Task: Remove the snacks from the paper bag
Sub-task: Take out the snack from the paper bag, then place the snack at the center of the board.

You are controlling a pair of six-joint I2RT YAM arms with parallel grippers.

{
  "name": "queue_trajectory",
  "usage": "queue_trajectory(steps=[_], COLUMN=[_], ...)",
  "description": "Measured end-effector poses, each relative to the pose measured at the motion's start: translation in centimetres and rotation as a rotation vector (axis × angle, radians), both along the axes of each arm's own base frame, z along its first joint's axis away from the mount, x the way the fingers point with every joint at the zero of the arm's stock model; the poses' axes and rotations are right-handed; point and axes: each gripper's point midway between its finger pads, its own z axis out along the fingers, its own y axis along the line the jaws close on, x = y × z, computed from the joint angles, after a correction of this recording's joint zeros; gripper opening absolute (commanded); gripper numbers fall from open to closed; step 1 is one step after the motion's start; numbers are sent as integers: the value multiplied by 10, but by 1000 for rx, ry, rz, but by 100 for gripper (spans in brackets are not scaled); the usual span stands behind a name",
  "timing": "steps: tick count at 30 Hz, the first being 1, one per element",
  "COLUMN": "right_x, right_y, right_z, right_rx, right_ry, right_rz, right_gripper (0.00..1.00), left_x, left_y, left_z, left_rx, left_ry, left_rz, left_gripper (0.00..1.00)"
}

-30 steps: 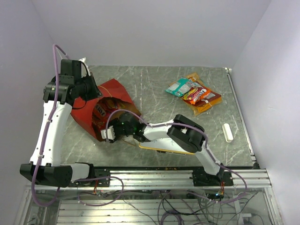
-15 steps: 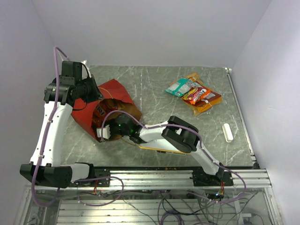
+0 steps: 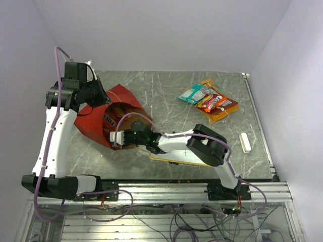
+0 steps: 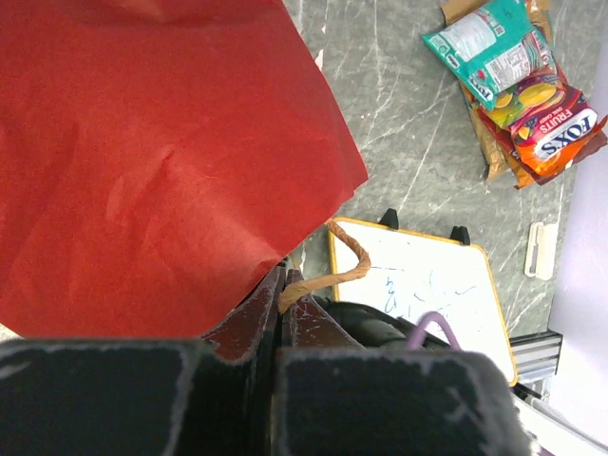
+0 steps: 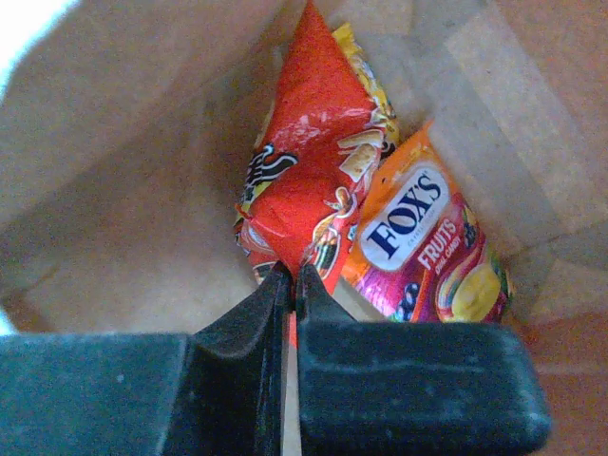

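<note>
With right gripper [image 5: 290, 285] pinched all but shut on the lower edge of a red snack packet [image 5: 313, 161], stretches over a yellow-framed whiteboard [image 4: 427, 285] lying flat near the front edge and reaches deep into the paper bag [image 3: 91, 126]. Shows the bag on its side at the left of the grey marbled table [image 3: 161, 96], mouth turned toward the right arm. Finds, on the brown kraft inside, an orange Fox's Fruits packet [image 5: 418, 237] touching the red one and a yellow packet [image 5: 366, 81] peeking from behind it. Grips the bag's upper rim in the left gripper [image 4: 278, 313], fingers pressed together on the red paper, string handle [image 4: 347, 256] looping out just beside them. Places a small white bar [image 3: 245, 142] by the right edge. Ends, farthest back and well apart from the bag, with a heap of removed snacks: teal packet [image 3: 192, 94], red packet [image 3: 214, 102], orange-tan chip bag [image 3: 221, 117] beneath.
</note>
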Motion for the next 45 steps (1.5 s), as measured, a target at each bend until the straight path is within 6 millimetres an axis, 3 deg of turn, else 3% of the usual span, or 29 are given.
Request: queue_trajectory(steps=[6, 12, 16, 21, 24, 26, 30, 32, 45], right_x=[-13, 4, 14, 0, -11, -6, 20, 34, 153], right_y=[-35, -68, -100, -159, -194, -216, -258, -274, -382], right_z=[47, 101, 102, 91, 101, 115, 144, 150, 139], right_rx=[46, 155, 146, 74, 69, 96, 184, 220, 544], right_ry=[145, 298, 383, 443, 446, 435, 402, 407, 753], right_rz=[-45, -139, -206, -244, -251, -282, -406, -480, -1036], right_gripper=[0, 0, 0, 0, 0, 0, 0, 0, 0], left_x=[5, 9, 12, 15, 21, 24, 31, 34, 44], left_y=[1, 0, 2, 6, 8, 8, 8, 7, 5], left_z=[6, 10, 9, 8, 5, 2, -2, -4, -13], left_rx=[-5, -17, -10, 13, 24, 27, 27, 27, 25], left_ry=[-19, -36, -42, -46, -42, -37, -30, -27, 6], left_rz=[17, 29, 37, 56, 66, 69, 69, 69, 63], left_gripper=[7, 7, 7, 7, 7, 7, 7, 7, 7])
